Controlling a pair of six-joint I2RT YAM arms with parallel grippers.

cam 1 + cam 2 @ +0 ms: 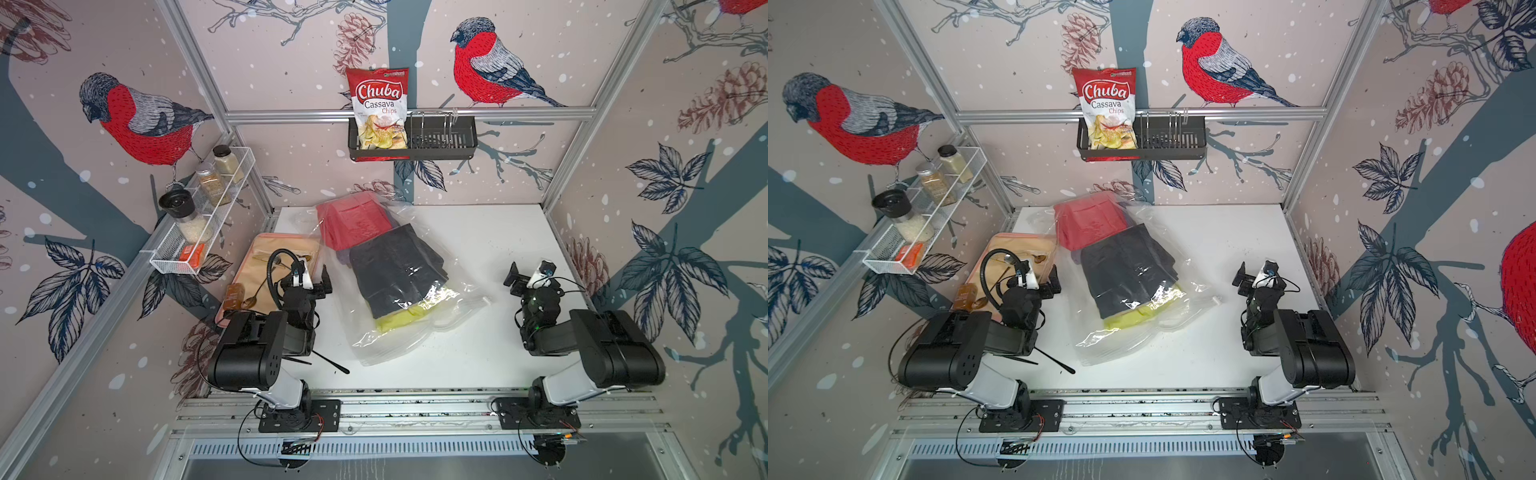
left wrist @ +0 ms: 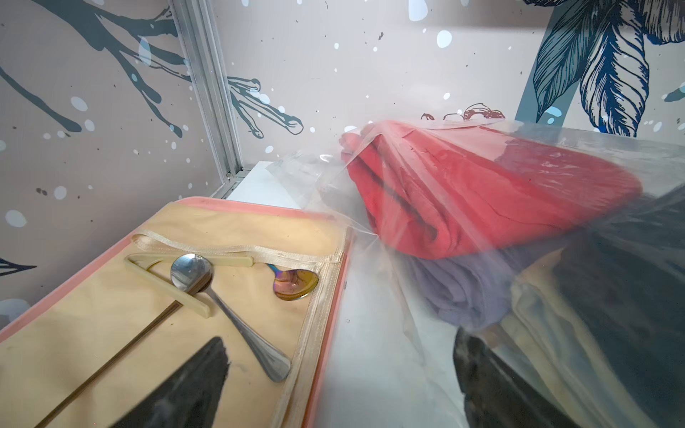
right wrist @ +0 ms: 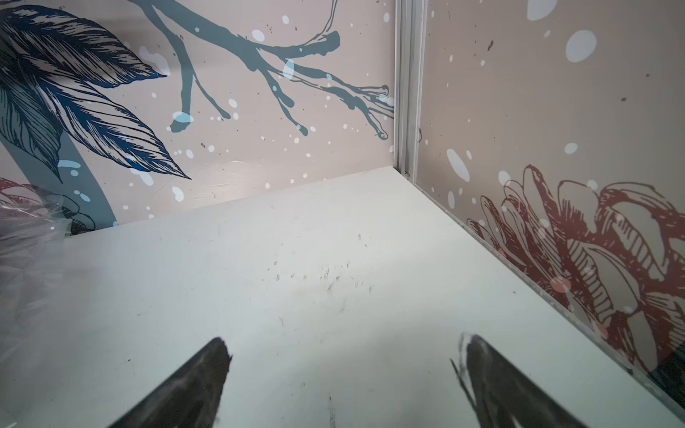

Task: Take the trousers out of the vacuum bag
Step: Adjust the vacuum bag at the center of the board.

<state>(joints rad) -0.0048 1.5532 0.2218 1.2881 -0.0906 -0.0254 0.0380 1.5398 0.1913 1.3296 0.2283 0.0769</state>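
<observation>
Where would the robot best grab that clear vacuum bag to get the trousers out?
Probably the flat, empty stretch of the vacuum bag at its near end, just past the yellow-green trousers. The plastic lies thin and loose there, while further back the black trousers and red trousers bulk it up. Come in low over the table from the robot's side.

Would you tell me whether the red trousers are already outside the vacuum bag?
No, the red trousers lie under the clear plastic of the vacuum bag.
</observation>
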